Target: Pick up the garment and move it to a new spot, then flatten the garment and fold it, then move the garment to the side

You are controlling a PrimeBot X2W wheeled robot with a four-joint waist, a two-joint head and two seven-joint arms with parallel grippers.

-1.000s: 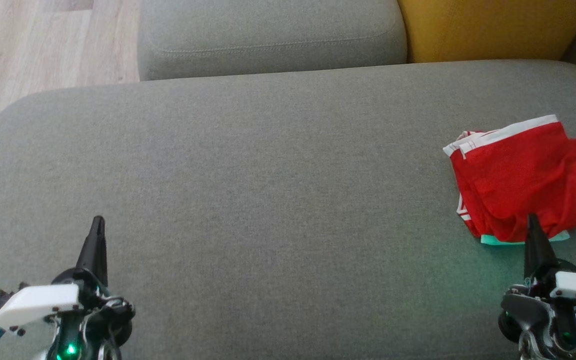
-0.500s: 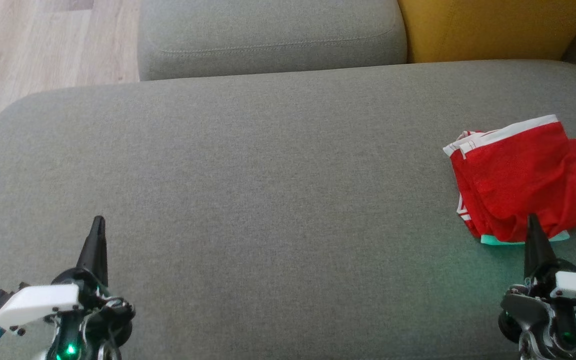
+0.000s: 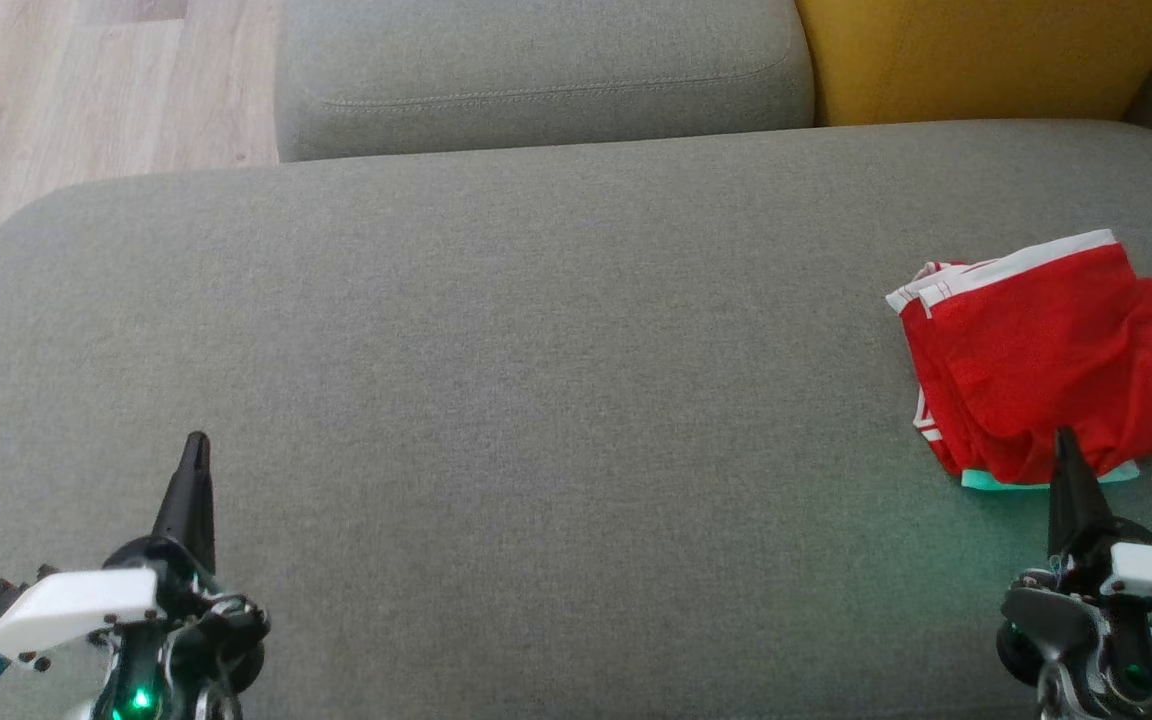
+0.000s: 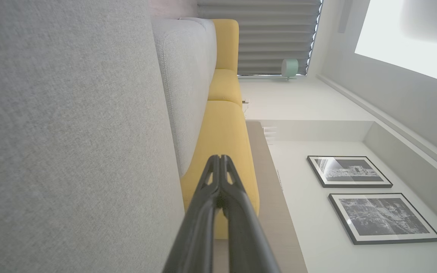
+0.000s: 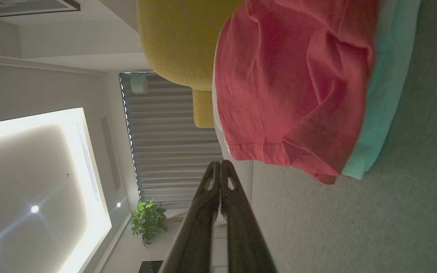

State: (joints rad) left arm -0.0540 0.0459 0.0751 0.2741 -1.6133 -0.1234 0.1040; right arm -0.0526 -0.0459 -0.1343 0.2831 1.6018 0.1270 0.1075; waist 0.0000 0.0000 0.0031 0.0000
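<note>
We see a big grey sofa seat (image 3: 536,400) that spreads from left to right. Its left edge curves round, and past that edge lies a pale wood floor (image 3: 86,80). At the far side a grey back cushion (image 3: 536,70) stands next to a yellow cushion (image 3: 986,55) on its right. The red garment (image 3: 1046,370) with white trim lies folded on the far right of the seat and runs up to the right edge of the head view. A thin mint green layer (image 3: 996,481) peeks out from under its near edge. Our left gripper (image 3: 198,440) sits at the near left with its two dark fingers pressed tight together and nothing between them. It is well apart from the garment. Our right gripper (image 3: 1064,435) sits at the near right, also squeezed closed on nothing. Its tip is right by the near hem of the garment, and we cannot tell if it touches. A wide stretch of grey seat lies between the two grippers and goes on to the far cushions. In the wrist views we see grey window blinds (image 4: 275,34), two framed pictures (image 4: 349,171) on a white wall, a green plant (image 5: 148,222) and a bright ceiling light (image 5: 32,182).
</note>
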